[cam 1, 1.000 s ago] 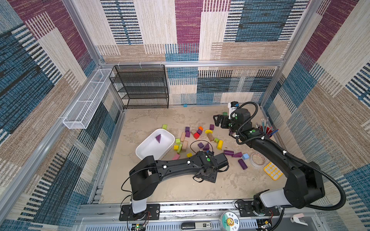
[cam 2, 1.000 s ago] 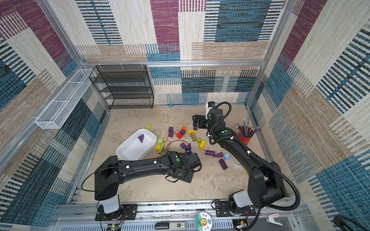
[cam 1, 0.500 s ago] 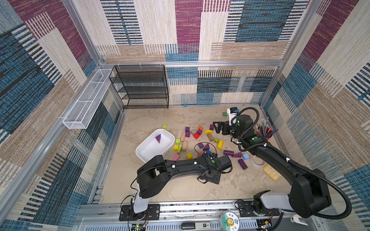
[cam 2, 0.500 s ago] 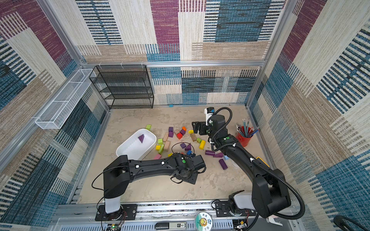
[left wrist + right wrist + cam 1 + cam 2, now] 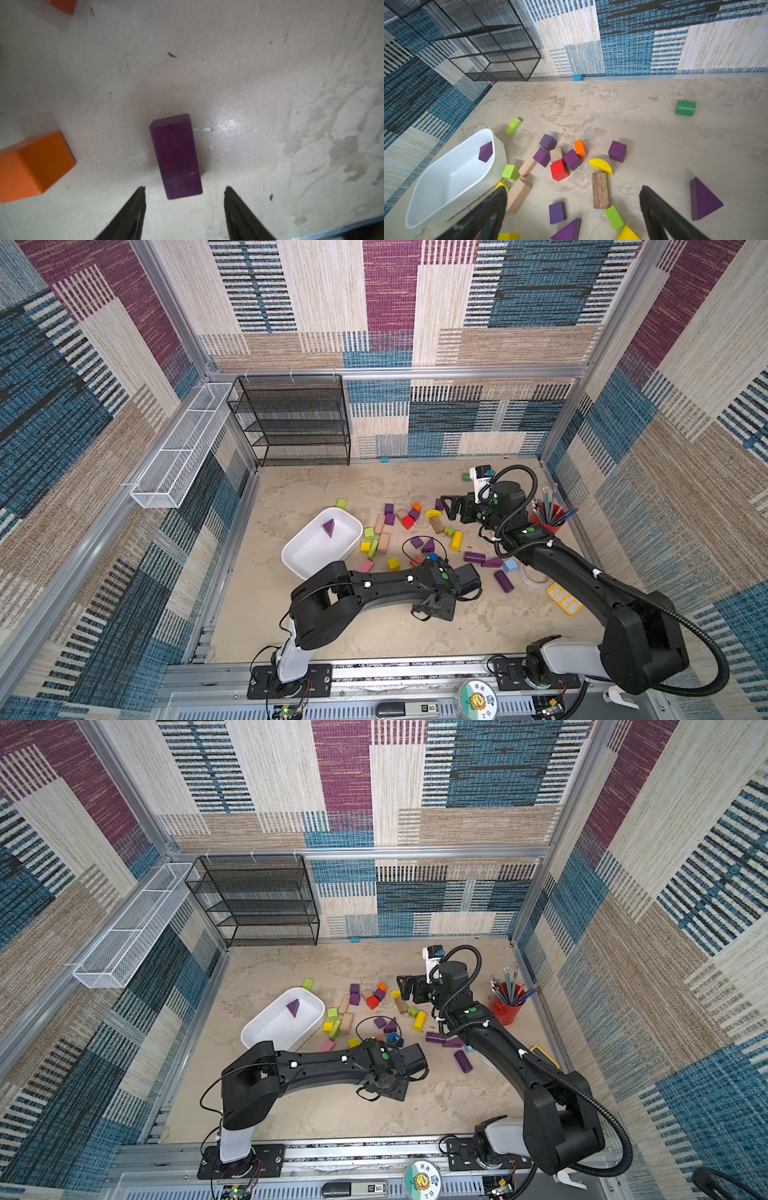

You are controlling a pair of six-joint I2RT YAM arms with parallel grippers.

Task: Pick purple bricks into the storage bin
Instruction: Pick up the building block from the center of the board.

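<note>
On the table (image 5: pixel 374 639) the work is, by my judgement, only at its start: one purple wedge (image 5: pixel 328 527) lies inside the bin (image 5: pixel 309 556), and all the other purple bricks lie outside it. Nine or so of them show in both top views: cubes (image 5: pixel 617 151) mixed among red, orange, green, yellow and wooden blocks (image 5: pixel 559 170) near the bin, then a flat wedge (image 5: pixel 493 562) and a cylinder (image 5: pixel 503 581) farther from it. The left hand (image 5: pixel 184 189) is low over the table, its fingers apart and grasping nothing; a purple oblong (image 5: pixel 175 155) lies just ahead, its near end between the tips but touching neither. The right hand (image 5: pixel 573 188) is spread wide and empty above the mixed group. The table is beige and mottled like worn plaster, with small scratches and one glossy spot. Around it stand walls (image 5: pixel 390 302) of woven patches in blue, cream, brown and dark red, held by a metal frame (image 5: pixel 374 372). A black mesh rack (image 5: pixel 291 418) stands at the back, a white wire basket (image 5: pixel 178 448) hangs at the side, and a red cup (image 5: pixel 548 524) of pencils stands near the corner.
</note>
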